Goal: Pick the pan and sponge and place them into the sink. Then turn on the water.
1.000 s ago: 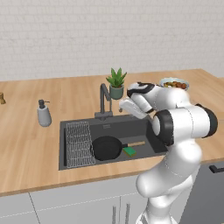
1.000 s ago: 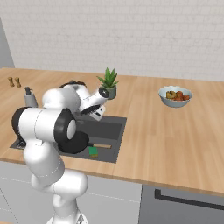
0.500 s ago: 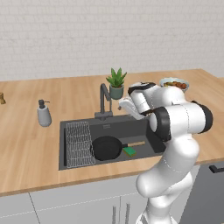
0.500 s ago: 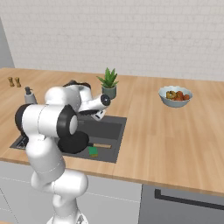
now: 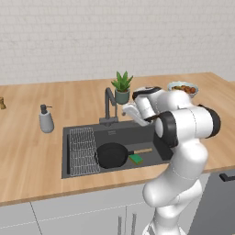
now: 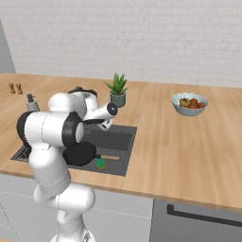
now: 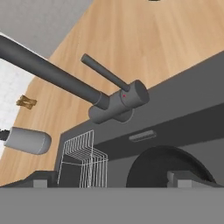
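Already the pan and sponge lie inside the sink. Remaining: operate the faucet lever; no water runs. Gripper empty, jaws spread wide.

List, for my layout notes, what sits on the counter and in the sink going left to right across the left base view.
Soap dispenser → wire rack → pan → sponge → fruit bowl.
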You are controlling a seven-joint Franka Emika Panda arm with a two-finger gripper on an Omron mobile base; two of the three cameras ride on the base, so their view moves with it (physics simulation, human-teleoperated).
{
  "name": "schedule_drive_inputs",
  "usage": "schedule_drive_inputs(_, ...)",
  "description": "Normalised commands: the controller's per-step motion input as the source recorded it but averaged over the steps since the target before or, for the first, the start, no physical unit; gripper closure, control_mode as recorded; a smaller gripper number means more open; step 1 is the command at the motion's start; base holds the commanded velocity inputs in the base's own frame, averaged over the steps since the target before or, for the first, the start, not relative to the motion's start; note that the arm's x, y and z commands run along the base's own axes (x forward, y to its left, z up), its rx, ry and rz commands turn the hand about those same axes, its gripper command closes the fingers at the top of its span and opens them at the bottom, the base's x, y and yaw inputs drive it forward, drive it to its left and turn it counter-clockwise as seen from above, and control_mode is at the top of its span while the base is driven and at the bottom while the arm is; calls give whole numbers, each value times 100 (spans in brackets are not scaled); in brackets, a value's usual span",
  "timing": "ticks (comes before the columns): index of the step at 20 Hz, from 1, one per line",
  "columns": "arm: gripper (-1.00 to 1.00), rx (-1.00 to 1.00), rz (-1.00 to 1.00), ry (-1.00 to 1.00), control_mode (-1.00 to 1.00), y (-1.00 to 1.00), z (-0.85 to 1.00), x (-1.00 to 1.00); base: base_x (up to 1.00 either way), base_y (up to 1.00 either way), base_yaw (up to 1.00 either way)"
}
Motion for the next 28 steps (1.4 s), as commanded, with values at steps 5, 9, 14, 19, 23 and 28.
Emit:
schedule_drive_inputs(5,-100,0,0,0,-100,14,-9,19,0,0,0)
schedule_drive_inputs(9,-100,0,0,1,-100,1,-16,26,0,0,0)
schedule_drive_inputs(14,-100,0,0,0,-100,0,-20,27,0,0,0)
schedule_drive_inputs(19,-100,0,0,0,-100,6,-15,26,0,0,0)
schedule_drive_inputs(23,-100,0,0,0,-100,0,-15,30,0,0,0)
schedule_drive_inputs(28,-100,0,0,2,-100,0,-20,35,0,0,0)
